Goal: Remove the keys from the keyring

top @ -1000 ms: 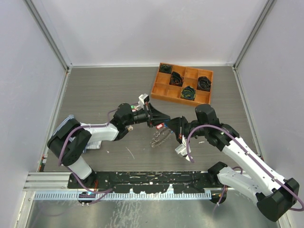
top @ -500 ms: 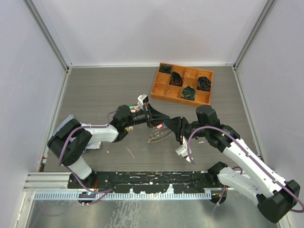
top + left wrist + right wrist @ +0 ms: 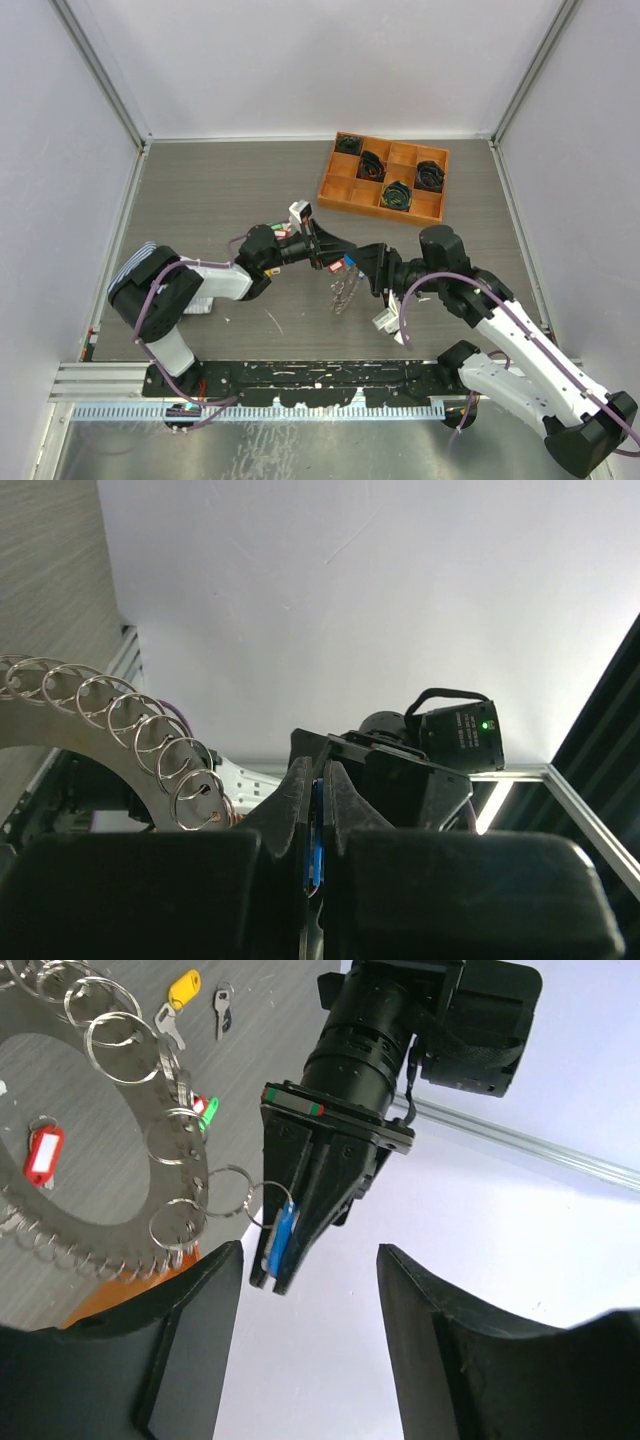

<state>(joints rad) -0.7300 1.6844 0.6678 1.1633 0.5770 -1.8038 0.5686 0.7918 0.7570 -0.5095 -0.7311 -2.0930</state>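
Note:
My left gripper (image 3: 331, 259) is shut on the blue tag (image 3: 314, 832) of a key, level above the table. A small split ring links that tag to the keyring (image 3: 344, 293), a grey metal loop fringed with wire rings (image 3: 132, 726), which hangs below the tag. My right gripper (image 3: 310, 1345) stands open just past the left fingertips, with nothing between its fingers and only the blue tag (image 3: 282, 1239) near them. In the right wrist view a red tag (image 3: 45, 1153) shows through the loop. A yellow-tagged key (image 3: 183, 986), a green tag (image 3: 205, 1109) and a bare silver key (image 3: 221, 1010) lie beyond.
An orange compartment tray (image 3: 340, 188) with black coiled bundles (image 3: 397, 194) stands at the back right. Grey walls close in the table on three sides. Both arms meet over the table's middle.
My right gripper has opened from shut and let go near the tag. The keyring has swung slightly right and hangs lower. The left gripper has kept its grip.

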